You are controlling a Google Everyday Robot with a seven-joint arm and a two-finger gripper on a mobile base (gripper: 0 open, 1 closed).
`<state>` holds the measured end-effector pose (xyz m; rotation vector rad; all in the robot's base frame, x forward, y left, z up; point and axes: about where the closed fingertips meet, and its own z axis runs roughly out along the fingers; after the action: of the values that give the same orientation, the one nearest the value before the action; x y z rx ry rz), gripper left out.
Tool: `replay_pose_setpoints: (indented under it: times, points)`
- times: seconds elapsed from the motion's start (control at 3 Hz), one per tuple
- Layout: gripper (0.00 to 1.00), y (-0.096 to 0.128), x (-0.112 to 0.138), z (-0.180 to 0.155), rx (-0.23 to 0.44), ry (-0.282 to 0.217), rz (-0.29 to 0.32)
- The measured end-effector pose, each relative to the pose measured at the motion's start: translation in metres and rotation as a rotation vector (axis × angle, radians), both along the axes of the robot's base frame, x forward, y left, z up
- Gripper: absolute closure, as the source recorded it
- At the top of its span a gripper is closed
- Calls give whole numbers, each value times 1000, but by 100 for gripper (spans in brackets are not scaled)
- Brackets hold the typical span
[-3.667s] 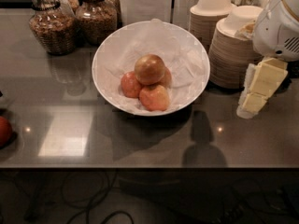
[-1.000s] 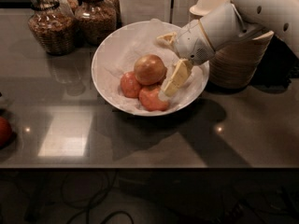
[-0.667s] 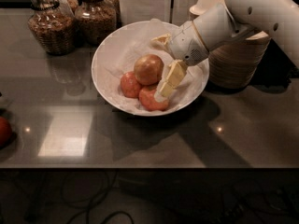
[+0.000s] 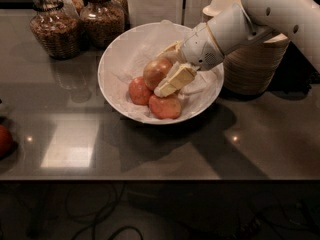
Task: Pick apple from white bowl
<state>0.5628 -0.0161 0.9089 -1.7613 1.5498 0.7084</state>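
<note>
The golden-brown apple point(image 4: 155, 72) sits on top of three smaller red-orange apples point(image 4: 140, 91) point(image 4: 165, 107) in the wide white bowl point(image 4: 103, 86), which is lined with crinkled white paper. My gripper point(image 4: 168, 67) reaches in from the right, low inside the bowl. It is open, with one cream finger point(image 4: 176, 80) in front of and to the right of the apple and the other behind it. The apple lies between the fingers and rests on the red ones.
Two glass jars point(image 4: 52, 28) point(image 4: 102, 14) of brown contents stand at the back left. Stacks of beige paper bowls point(image 4: 255, 66) stand right of the white bowl, under my arm. A red fruit point(image 4: 4, 140) lies at the left edge of the dark counter.
The gripper came from the right, beside the paper bowls, into the white bowl, and has moved further left so its fingers straddle the golden-brown apple. The apples have not moved.
</note>
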Motion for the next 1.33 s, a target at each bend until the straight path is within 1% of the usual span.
replay_pose_setpoints:
  times: [0.33,0.67,1.0,1.33]
  points:
    - [66,0,-1,0,4,2,0]
    - [89,-3,-4,14,25,-18,-15]
    - [100,-8,-11,41,52,-65,-25]
    - [100,-11,-18,74,71,-133,-25]
